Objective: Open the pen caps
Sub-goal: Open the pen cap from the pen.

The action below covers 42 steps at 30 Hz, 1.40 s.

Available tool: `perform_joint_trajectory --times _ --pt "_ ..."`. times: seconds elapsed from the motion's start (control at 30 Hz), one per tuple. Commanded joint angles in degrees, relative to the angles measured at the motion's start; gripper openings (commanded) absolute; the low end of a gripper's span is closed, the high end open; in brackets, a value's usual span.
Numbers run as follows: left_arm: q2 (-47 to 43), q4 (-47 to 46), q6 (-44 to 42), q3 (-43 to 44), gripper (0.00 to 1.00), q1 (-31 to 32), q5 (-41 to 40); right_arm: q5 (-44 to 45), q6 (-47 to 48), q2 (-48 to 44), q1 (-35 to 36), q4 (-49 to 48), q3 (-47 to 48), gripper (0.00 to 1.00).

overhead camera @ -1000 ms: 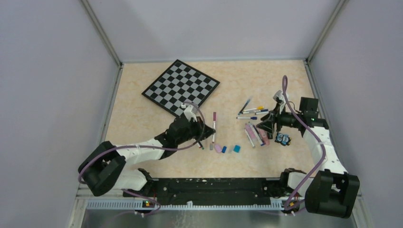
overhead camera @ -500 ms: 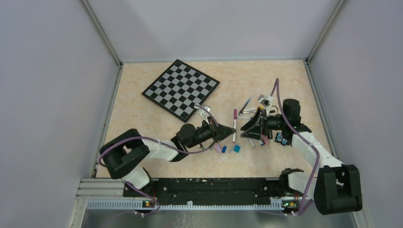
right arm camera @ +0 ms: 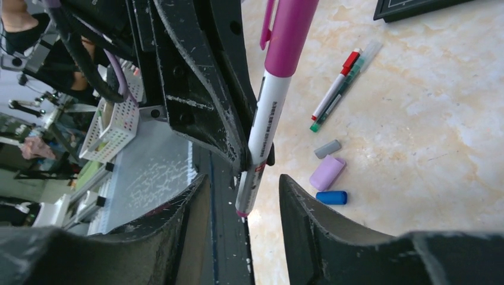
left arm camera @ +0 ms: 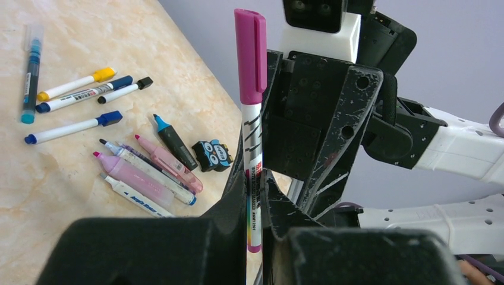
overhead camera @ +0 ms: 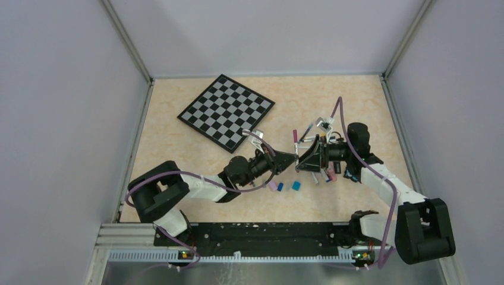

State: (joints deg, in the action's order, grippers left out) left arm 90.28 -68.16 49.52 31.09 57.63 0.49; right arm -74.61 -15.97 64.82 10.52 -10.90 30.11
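Observation:
My left gripper (overhead camera: 289, 159) is shut on a white marker (left arm camera: 254, 154) and holds it upright above the table, its magenta cap (left arm camera: 250, 53) on top. My right gripper (overhead camera: 303, 160) faces it, open, with one jaw on each side of the marker's lower barrel (right arm camera: 267, 119) and not touching it. The cap also shows in the right wrist view (right arm camera: 289, 35). Loose caps lie on the table below: grey (right arm camera: 327, 148), lilac (right arm camera: 327, 172) and blue (right arm camera: 331, 197).
Several capped pens and pink highlighters (left arm camera: 142, 172) lie in a cluster beside the owl-like figure (left arm camera: 213, 154). A red and a green pen (right arm camera: 339, 89) lie apart. The checkered board (overhead camera: 226, 110) sits at the back left.
The left gripper has lifted the marker and carried it right to the middle. The right gripper has swung left to meet it and now brackets the barrel.

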Motion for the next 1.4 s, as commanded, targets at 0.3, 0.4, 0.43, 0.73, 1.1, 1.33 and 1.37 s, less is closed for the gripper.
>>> perform_joint_trajectory --times 0.3,0.4,0.43,0.73,1.1,1.33,1.37 --pt "-1.6 -6.5 -5.1 -0.2 0.15 1.2 -3.5 1.7 4.1 2.3 2.6 4.2 3.0 0.0" --pt "-7.2 -6.3 -10.0 -4.0 0.45 0.7 -5.6 -0.1 14.3 2.2 2.5 14.1 5.2 0.0" --pt "-9.3 -5.6 -11.5 -4.9 0.54 0.5 -5.8 -1.6 18.7 2.3 2.5 17.2 5.8 0.0" --pt "-16.7 4.7 -7.9 -5.1 0.92 -6.8 10.1 -4.2 36.9 3.5 2.9 32.5 8.5 0.0" --pt "-10.3 18.3 -4.5 6.2 0.74 -5.6 6.9 1.1 38.3 4.8 5.1 33.7 8.8 0.0" --pt "-8.8 28.9 -5.7 11.3 0.51 -2.4 -1.6 2.5 38.3 5.1 5.6 33.9 9.1 0.0" --pt "-8.7 29.7 -5.7 11.7 0.48 -2.1 -2.9 2.7 38.3 5.1 5.6 34.0 9.1 0.0"
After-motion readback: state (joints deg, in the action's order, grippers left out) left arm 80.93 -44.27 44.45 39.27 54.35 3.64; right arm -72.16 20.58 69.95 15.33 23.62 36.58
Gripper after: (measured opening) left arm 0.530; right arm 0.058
